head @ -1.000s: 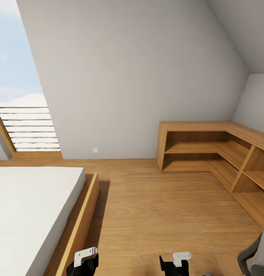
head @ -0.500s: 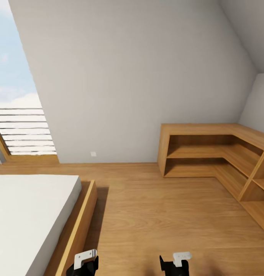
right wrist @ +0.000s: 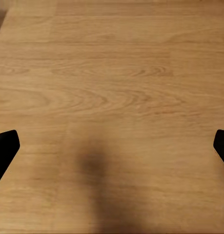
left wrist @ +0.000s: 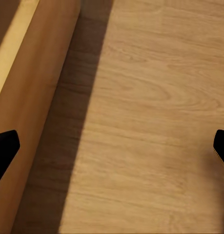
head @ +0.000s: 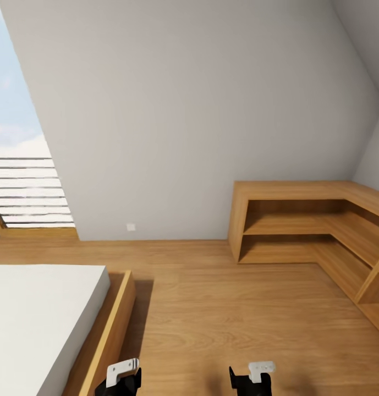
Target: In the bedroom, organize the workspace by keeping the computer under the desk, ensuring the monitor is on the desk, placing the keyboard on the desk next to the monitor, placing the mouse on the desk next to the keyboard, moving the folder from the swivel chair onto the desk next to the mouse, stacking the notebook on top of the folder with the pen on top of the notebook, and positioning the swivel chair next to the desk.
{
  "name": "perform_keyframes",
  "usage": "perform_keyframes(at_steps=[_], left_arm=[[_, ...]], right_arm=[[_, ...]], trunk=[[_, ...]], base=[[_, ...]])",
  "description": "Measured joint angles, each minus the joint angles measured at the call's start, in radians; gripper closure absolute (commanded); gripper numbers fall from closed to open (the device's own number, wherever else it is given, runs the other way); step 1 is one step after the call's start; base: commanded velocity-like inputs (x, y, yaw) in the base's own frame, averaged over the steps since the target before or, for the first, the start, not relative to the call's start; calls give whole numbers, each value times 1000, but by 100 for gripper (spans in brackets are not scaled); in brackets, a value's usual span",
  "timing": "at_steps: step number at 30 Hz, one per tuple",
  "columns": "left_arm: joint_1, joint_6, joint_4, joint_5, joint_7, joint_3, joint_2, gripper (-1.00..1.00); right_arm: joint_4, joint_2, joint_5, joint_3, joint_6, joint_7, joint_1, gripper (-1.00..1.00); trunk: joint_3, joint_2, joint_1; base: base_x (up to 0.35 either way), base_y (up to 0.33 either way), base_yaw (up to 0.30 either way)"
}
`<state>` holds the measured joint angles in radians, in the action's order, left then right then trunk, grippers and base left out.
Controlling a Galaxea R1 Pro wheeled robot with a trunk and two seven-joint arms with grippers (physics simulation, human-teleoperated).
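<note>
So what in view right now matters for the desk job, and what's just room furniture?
For the job:
- left gripper, jaws open, empty, over bare floor
- right gripper, jaws open, empty

Just there:
- bed, at left
- wooden corner shelf, its visible bays hold nothing
- window with slats
- wall socket
- wood floor

No text, label, brand, number or sign can be read anywhere; the small white wall plate (head: 131,226) near the wooden shelf unit (head: 299,220) is blank.
</note>
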<state>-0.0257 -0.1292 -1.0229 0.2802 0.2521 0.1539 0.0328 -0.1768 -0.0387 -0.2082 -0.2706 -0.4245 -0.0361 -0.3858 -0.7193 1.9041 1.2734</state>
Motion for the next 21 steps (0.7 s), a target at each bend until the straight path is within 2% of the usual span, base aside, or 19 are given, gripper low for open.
perform_keyframes(at_steps=[8,14,19,21], left_arm=[[0,0,6,1,-1,-5,-4,-100],[0,7,97,-5,-2,-5,-7,-100],[0,112,210,-22,-2,-6,-9,-100],[0,208,278,-29,-2,-7,-10,-100]], right_arm=[[14,6,-1,1,-32,0,3,-100],[86,13,-1,1,-101,0,6,-100],[168,22,-2,0,-199,0,12,-100],[183,23,-2,0,-239,0,33,-100]], trunk=[[0,0,0],[0,0,0],[0,0,0],[0,0,0]], base=[[329,0,0],[329,0,0],[329,0,0],[329,0,0]])
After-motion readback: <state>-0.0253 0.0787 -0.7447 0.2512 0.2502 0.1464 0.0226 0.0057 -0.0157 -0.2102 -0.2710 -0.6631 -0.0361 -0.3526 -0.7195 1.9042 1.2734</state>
